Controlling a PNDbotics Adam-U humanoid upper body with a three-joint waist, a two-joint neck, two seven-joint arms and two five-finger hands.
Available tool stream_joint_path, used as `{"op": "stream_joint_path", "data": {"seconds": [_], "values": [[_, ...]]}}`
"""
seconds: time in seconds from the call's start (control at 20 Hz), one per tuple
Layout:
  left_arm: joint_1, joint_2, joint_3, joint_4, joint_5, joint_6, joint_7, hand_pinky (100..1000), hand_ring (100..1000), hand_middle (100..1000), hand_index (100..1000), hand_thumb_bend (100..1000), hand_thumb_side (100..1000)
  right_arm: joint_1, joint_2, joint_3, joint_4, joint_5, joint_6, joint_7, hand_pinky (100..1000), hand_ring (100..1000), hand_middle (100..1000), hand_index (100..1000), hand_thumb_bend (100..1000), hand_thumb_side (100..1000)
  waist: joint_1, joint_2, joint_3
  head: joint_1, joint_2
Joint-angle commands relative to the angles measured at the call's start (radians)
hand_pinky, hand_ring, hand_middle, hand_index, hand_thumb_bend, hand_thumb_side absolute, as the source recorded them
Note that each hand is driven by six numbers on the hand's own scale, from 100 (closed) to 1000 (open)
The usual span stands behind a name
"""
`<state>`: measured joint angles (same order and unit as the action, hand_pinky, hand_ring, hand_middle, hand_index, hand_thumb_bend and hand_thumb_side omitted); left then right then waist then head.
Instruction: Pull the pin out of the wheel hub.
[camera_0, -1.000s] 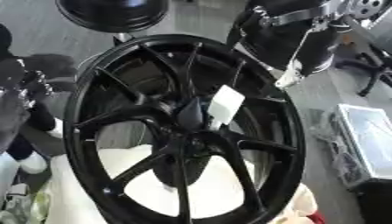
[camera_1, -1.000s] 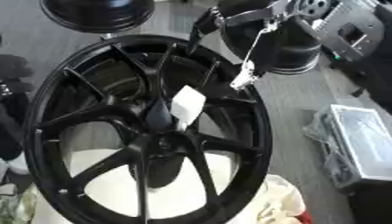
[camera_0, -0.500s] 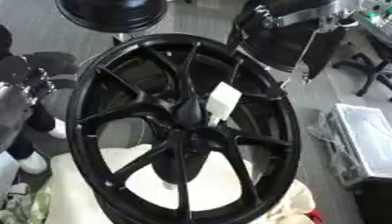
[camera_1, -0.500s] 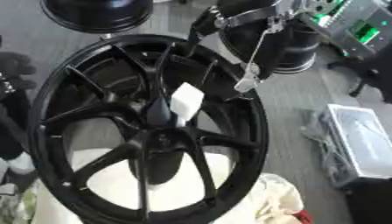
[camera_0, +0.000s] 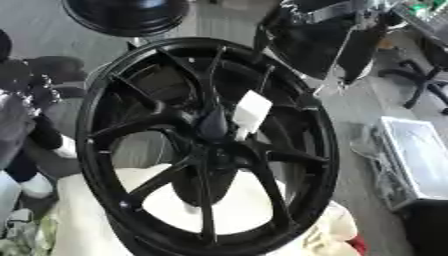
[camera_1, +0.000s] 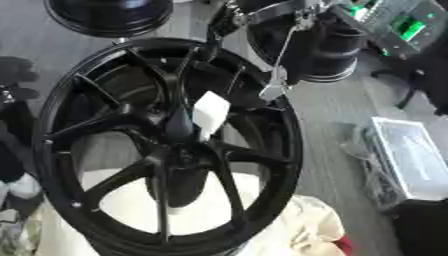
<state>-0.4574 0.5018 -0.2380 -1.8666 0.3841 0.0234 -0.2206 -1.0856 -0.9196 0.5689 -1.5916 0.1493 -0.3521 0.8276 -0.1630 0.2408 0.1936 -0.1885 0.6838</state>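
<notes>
Wheel hub (camera_0: 206, 145) fills the view, white tag (camera_0: 251, 111) near its centre; hand state cannot be told.

black wheel hub (camera_1: 166, 145) | white tag (camera_1: 210, 111) at centre | lying flat

Grey floor (camera_0: 350, 107) all around me. A clear bin (camera_1: 411, 155) sits right, and an office chair (camera_0: 420, 85) farther back.
</notes>
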Motion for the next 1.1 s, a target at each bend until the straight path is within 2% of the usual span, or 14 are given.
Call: {"op": "stream_joint_path", "data": {"seconds": [0.05, 0.6, 0.75, 1.1], "values": [[-0.012, 0.014, 0.002, -0.013, 0.005, -0.002, 0.0, 818, 850, 788, 758, 237, 788, -0.025, 0.0, -0.006, 0.023, 0.006, -0.074, 0.079, 876, 816, 762, 838, 471, 415, 0.011, -0.016, 0.002, -0.006, 0.001], [-0.018, 0.011, 0.002, -0.018, 0.007, 0.0, 0.001, 818, 853, 790, 758, 237, 787, -0.028, 0.043, 0.034, 0.082, 0.002, -0.067, 0.079, 871, 805, 761, 835, 479, 413, 0.012, -0.012, 0.011, -0.009, 0.007], [-0.019, 0.011, 0.002, -0.017, 0.008, 0.0, 0.0, 818, 854, 791, 759, 238, 787, -0.023, 0.048, 0.047, 0.091, -0.002, -0.069, 0.079, 872, 806, 768, 840, 470, 384, 0.012, -0.013, 0.012, -0.01, 0.01], [-0.019, 0.011, 0.001, -0.018, 0.007, -0.001, -0.002, 819, 856, 792, 759, 233, 788, -0.022, 0.062, 0.065, 0.104, -0.014, -0.064, 0.079, 870, 801, 760, 832, 481, 400, 0.013, -0.011, 0.013, -0.012, 0.012]]}}
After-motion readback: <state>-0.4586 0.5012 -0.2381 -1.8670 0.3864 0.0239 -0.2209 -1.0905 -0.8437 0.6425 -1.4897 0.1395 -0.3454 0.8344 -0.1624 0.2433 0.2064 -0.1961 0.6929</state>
